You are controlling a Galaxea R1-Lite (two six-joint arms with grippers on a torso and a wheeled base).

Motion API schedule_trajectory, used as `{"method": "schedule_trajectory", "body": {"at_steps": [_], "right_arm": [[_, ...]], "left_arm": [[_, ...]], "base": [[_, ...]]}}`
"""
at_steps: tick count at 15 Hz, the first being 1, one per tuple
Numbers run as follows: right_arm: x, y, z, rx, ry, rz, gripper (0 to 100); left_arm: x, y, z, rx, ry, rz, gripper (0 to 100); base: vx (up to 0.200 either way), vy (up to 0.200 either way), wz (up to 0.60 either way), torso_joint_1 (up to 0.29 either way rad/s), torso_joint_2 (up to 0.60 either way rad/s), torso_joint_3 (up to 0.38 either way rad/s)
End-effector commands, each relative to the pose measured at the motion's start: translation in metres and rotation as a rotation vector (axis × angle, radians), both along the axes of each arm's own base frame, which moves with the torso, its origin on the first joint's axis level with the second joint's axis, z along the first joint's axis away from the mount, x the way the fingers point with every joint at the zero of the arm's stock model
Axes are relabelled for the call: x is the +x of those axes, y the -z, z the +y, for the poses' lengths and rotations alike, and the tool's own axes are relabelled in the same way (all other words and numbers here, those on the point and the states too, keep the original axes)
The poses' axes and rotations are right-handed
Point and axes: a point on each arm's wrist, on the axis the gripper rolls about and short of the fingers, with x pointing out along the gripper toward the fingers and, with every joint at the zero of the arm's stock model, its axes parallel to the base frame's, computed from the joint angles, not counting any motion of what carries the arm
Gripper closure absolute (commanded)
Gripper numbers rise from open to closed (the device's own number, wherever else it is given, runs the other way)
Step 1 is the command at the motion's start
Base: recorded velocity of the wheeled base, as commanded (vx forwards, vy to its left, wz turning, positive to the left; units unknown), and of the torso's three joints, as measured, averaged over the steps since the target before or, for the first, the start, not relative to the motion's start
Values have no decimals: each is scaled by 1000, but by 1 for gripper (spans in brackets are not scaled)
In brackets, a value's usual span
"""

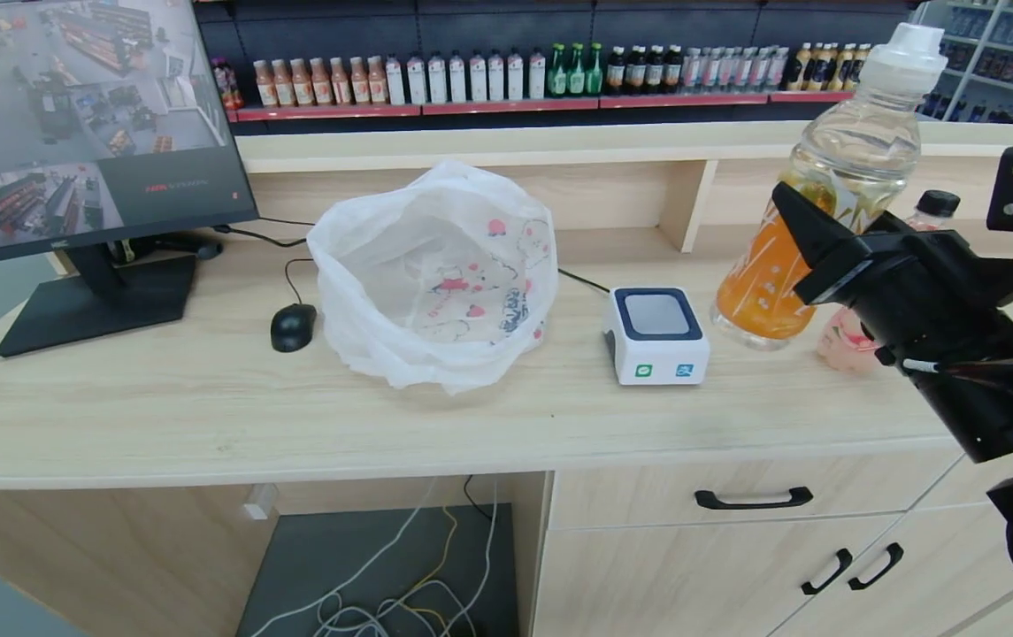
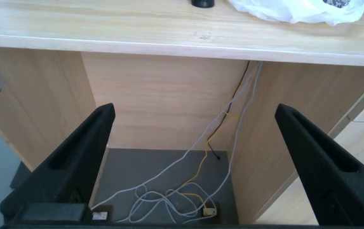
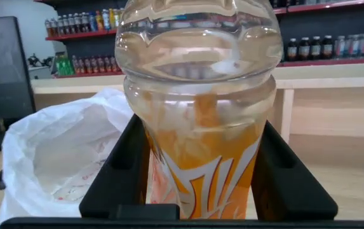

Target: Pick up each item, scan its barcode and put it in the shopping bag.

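Shop shelves (image 1: 506, 108) stocked with drinks at the back; in front, a pale wooden table (image 1: 161, 416) carrying a monitor (image 1: 72, 106), a mouse (image 1: 292, 327), an open white shopping bag (image 1: 435, 274) and a scanner (image 1: 656, 334) with its window facing up. At the right end, an orange bottle (image 1: 816, 195) clamped in the right pincer (image 1: 811, 239), long axis near upright but tipped, cap up and away to the right. Base lifted clear of the table. Scanner just to the left of that bottle, between it and the bag. Pink bottle (image 1: 851, 341) standing close behind.

From the left wrist: left pincer (image 2: 194, 159) spread wide, holding nothing, hanging in front of the table's edge and facing loose cables (image 2: 188, 191) in the knee space.

From the right wrist: fingers (image 3: 115, 172) closed on both flanks of the orange bottle, bag beyond.

Probably a short carry leftward over the scanner, right arm plainly the nearer; barcode side not made out.
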Motion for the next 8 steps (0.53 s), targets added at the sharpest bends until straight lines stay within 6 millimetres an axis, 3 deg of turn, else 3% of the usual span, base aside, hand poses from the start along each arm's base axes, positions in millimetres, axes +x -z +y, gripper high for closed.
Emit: {"method": "schedule_trajectory", "body": {"at_steps": [1, 5, 8], "right_arm": [[-1, -3, 1, 3, -12, -13, 100], [7, -16, 9, 96, -61, -30, 100], [28, -18, 19, 179, -120, 9, 100]], "left_arm": [[0, 0, 0, 0, 0, 0, 0], [0, 0, 0, 0, 0, 0, 0], [0, 0, 0, 0, 0, 0, 0]], "base": [[0, 0, 0, 0, 0, 0], [0, 0, 0, 0, 0, 0], [0, 0, 0, 0, 0, 0]]}}
